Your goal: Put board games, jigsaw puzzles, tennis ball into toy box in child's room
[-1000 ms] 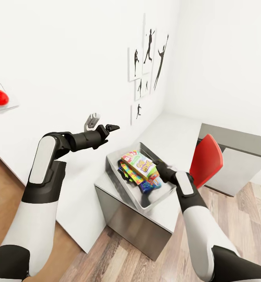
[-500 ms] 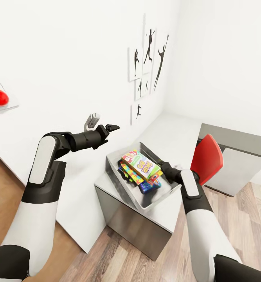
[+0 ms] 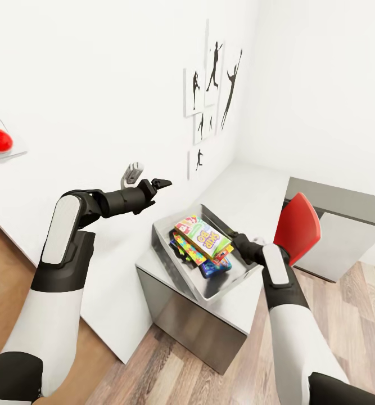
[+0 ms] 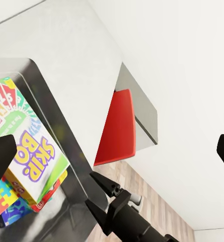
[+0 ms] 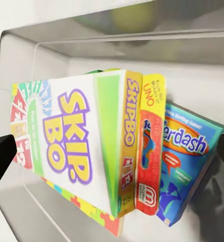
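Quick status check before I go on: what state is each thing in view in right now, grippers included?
Toy box: open-topped, on the table, holding games.
Skip-Bo game: in the box, top of the stack.
Uno game: in the box, under Skip-Bo.
Balderdash game: in the box, bottom of the stack.
Jigsaw puzzle: in the box, beneath the games.
Left gripper: open, empty, raised.
Right gripper: open, empty, at the box rim.

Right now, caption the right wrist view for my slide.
Open right hand facing Skip-Bo, Uno and Balderdash boxes stacked inside the toy box.
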